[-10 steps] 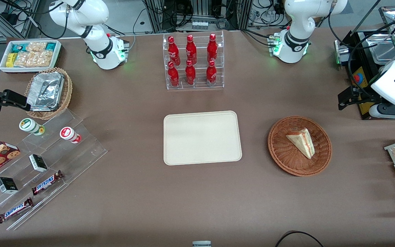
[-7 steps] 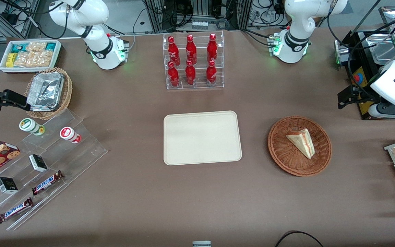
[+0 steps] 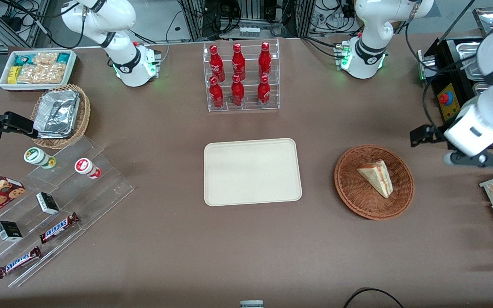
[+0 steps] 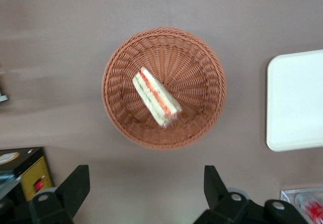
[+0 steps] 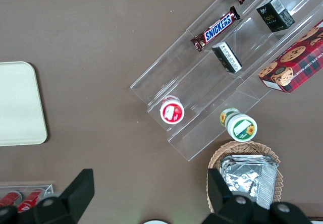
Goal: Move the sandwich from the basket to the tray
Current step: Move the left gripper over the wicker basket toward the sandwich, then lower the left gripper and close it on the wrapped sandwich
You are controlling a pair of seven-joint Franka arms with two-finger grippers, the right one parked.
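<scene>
Brown table (image 3: pixel 165 256): sandwich (image 3: pixel 377 177) lies in the basket (image 3: pixel 349 188), tray (image 3: pixel 253 171) beside it. Tool (image 4: pixel 146 191) hovers high near the basket, fingers spread wide, holding nothing.

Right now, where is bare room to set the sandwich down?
The tray is bare all over. Brown table lies bare between it and the basket, where the sandwich lies. The gripper, fingers open, hovers beside the basket. The snack shelves are crowded.
</scene>
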